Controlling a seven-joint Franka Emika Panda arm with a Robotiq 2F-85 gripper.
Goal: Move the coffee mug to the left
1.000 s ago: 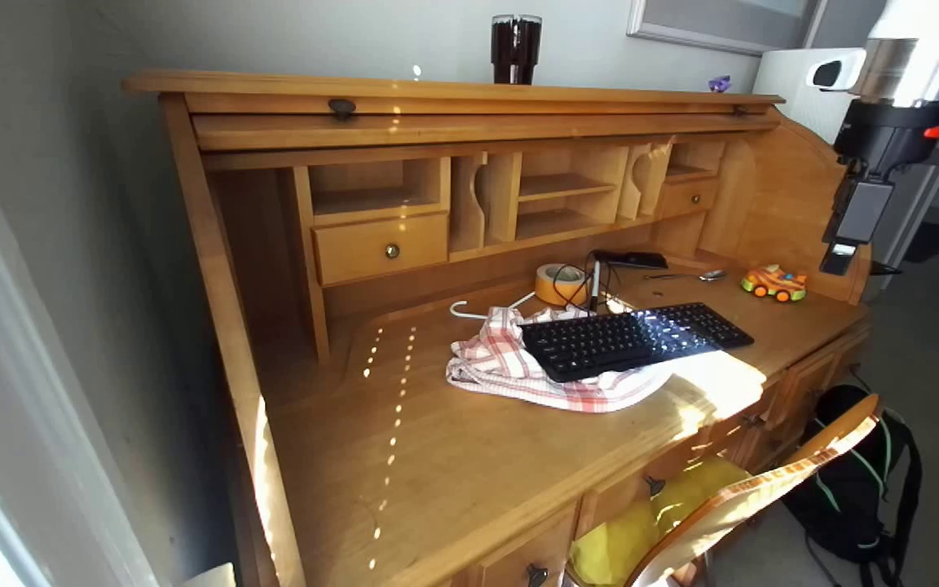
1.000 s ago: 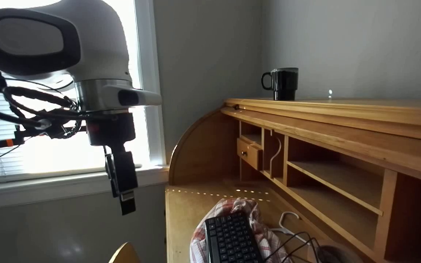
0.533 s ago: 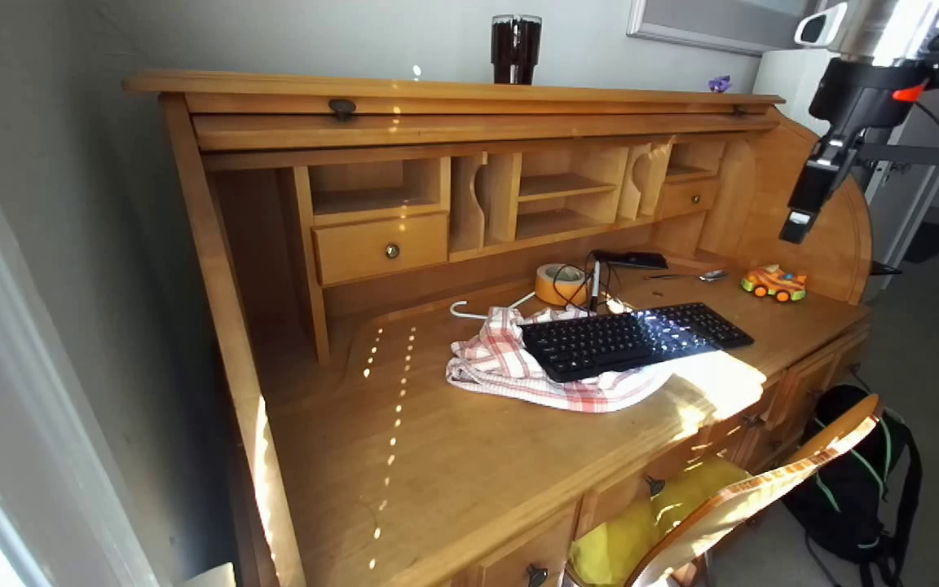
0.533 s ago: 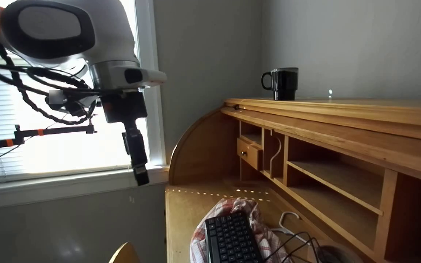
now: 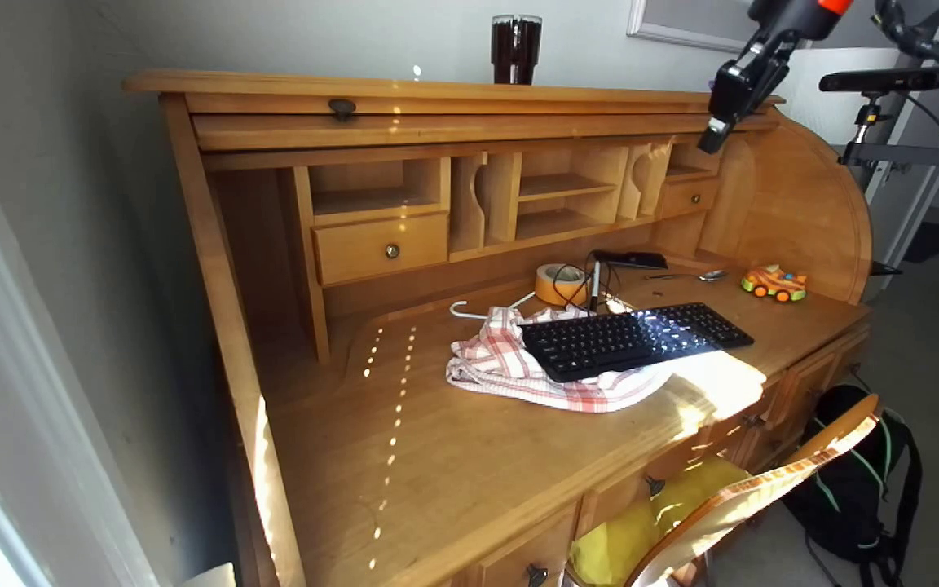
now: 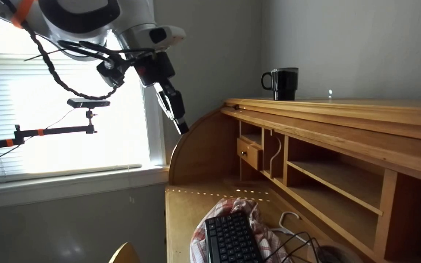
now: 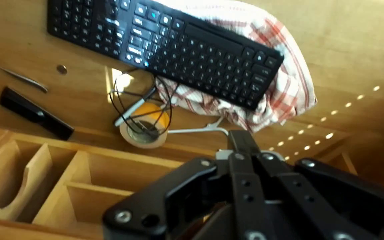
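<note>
Raised and swung in closer to the orange-brown wooden roll-top desk since half a second ago: white-and-grey jointed arm and black metal two-fingered hand, tipped further from vertical. Angled obliquely down in both exterior views, tip lowest. Fingers together in the wrist view. Unmoved, upright on the desk's high top board, well apart from the hand: one glossy black cylindrical loop-handled coffee mug. Down on the wooden worktop: one black rectangular keyboard laid over one crumpled red-and-white checked cloth, one orange tape roll, one white hanger, one long-handled metal spoon, one orange-and-green toy car, one black oblong object, one pale pen-like stick. Above that: two small knobbed wooden drawers. In front: one wooden chair with yellow cushion and, near it, one black backpack.
</note>
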